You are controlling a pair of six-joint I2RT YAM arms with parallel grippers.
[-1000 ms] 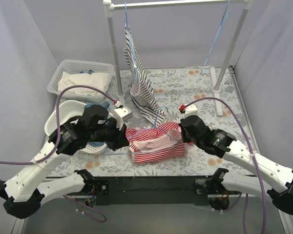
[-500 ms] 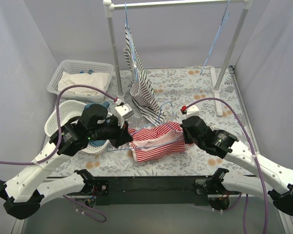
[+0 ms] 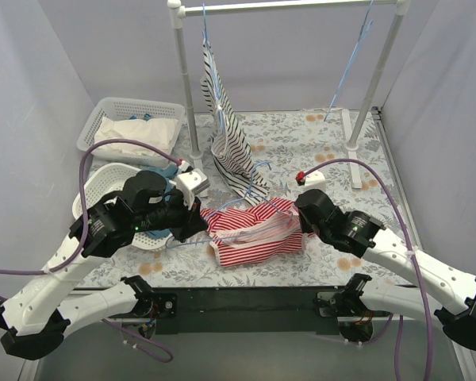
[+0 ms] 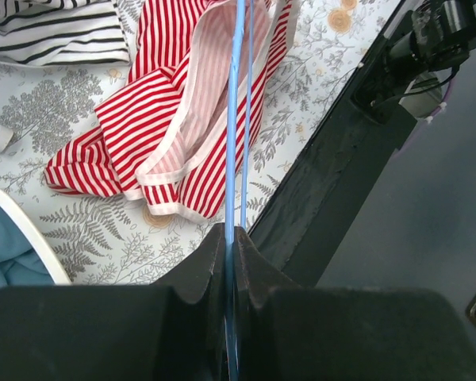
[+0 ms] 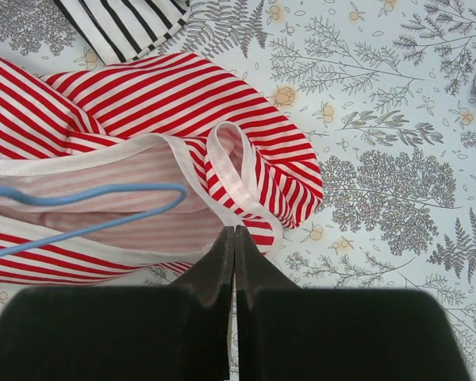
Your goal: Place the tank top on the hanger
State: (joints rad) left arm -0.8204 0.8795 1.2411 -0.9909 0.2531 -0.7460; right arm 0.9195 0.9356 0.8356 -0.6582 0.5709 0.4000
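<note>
Left wrist view had my left gripper clamped on the hanger, its wire running straight ahead across the tank top lying between both arms, while my right gripper, nearer the opening, pinched the striped hem.

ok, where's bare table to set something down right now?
Best: back centre, floral cloth between the black-and-white top and the rack's right post. Also the right edge, behind the right arm. A thin strip lies between the tank top and the black base rail. Crowded: left side, with two baskets and the left arm; centre, with tank top and hanger.
</note>
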